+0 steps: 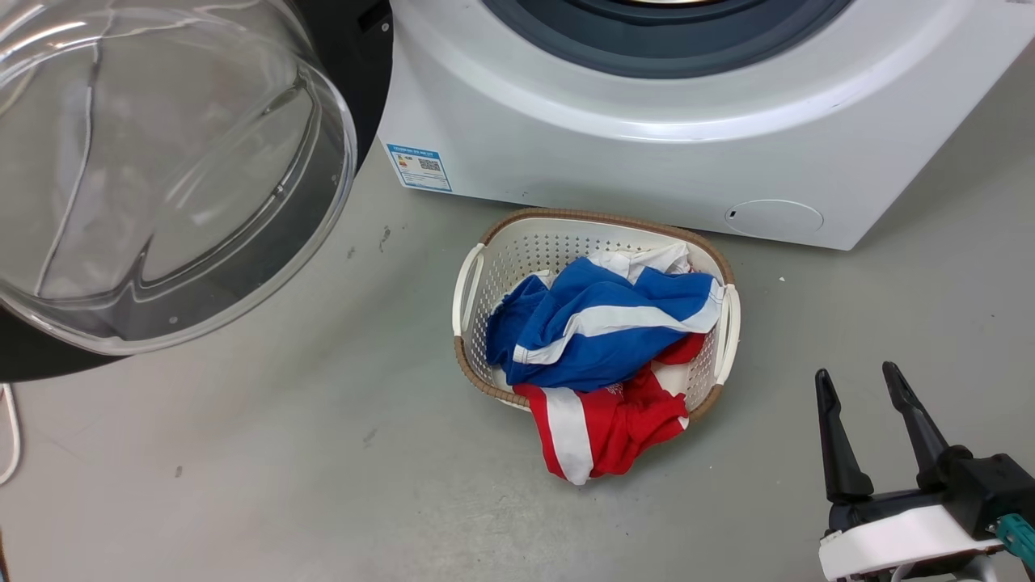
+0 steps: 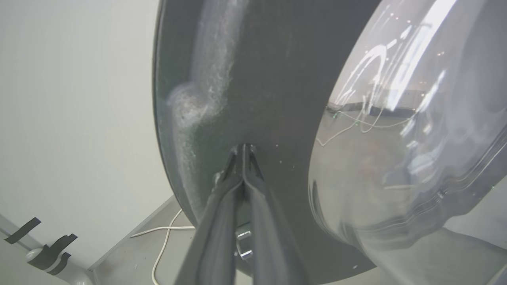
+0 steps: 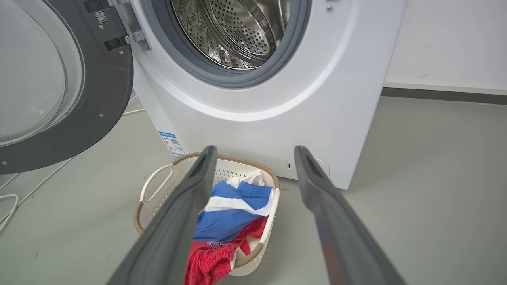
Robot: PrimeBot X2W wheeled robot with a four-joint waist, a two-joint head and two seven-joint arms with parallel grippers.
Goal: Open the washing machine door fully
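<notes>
The washing machine door (image 1: 162, 170) stands swung out to the left of the white machine (image 1: 647, 153), its clear glass bowl bulging toward me. In the right wrist view the door (image 3: 103, 91) hangs open on its hinge beside the steel drum (image 3: 237, 31). In the left wrist view my left gripper (image 2: 243, 148) is shut, with its tips pressed against the dark inner face of the door (image 2: 269, 79). My right gripper (image 1: 861, 384) stands open low at the right, holding nothing; the right wrist view shows the right gripper (image 3: 255, 152) open in front of the basket.
A white laundry basket (image 1: 473, 275) with blue and red clothes (image 1: 598, 323) sits on the grey floor before the machine. A small round white flap (image 1: 772, 218) is at the machine's lower right. White cables (image 3: 8, 206) lie on the floor under the door.
</notes>
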